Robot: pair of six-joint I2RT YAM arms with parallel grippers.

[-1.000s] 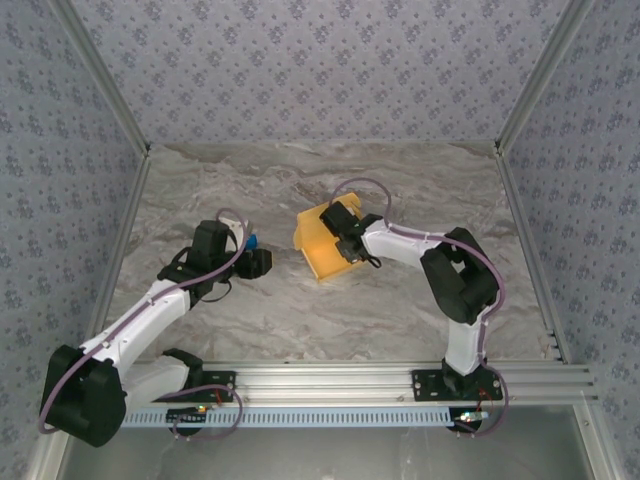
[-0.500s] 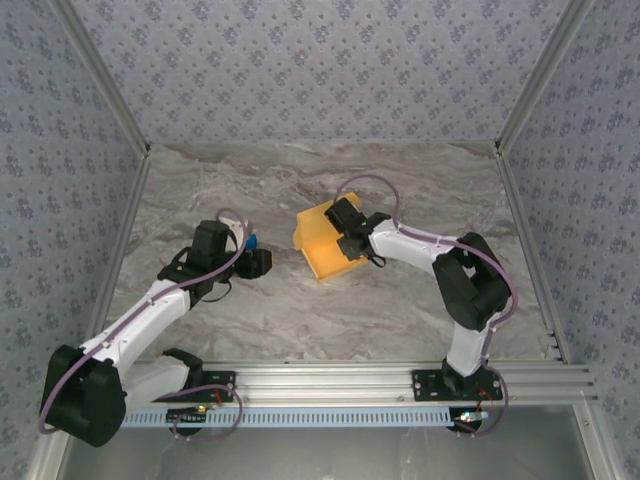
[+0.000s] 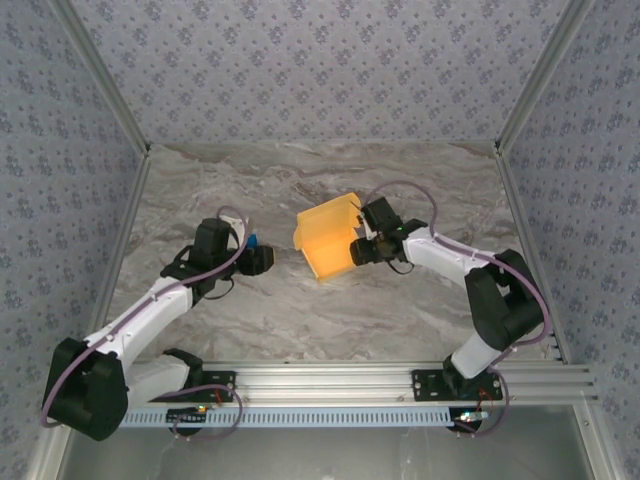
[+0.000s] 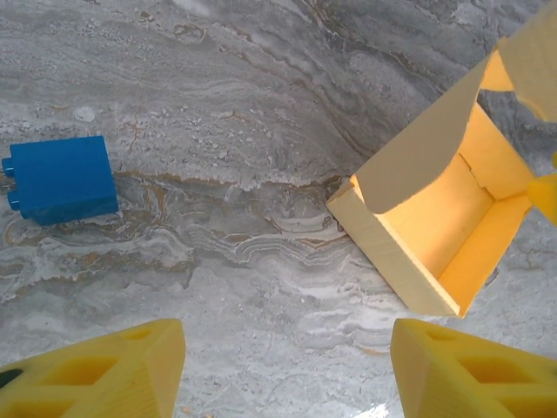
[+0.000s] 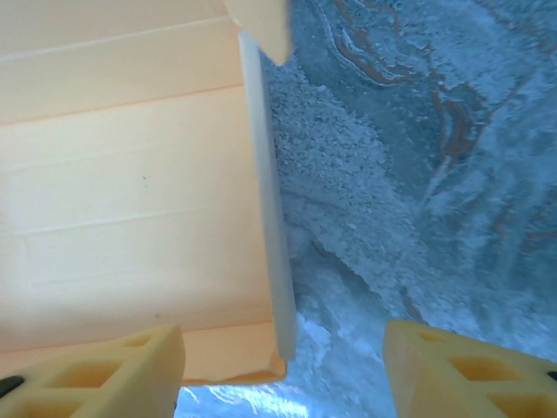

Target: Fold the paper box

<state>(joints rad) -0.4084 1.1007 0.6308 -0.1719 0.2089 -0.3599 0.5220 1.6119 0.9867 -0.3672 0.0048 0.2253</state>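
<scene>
One change you're seeing: right gripper [image 3: 358,250] is releasing the paper box [image 3: 325,245], jaws gaping wide; left gripper [image 3: 267,260] staying wide, empty. One box, one blue brick [image 4: 61,178].

The left arm [image 3: 140,312] and the right arm [image 3: 447,256] are built alike. Each has smooth white tube-shaped links joined by bulky, rounded black joint housings. A thin grey-lilac cable [image 3: 400,184] runs along each arm and loops free near the wrist. Each arm stands on a flat black base plate [image 3: 447,383] with small wires bunched beside it. The wrist heads are black. The fingers [image 4: 96,370] are bright yellow plastic blocks with triangular cut-outs through them.
</scene>
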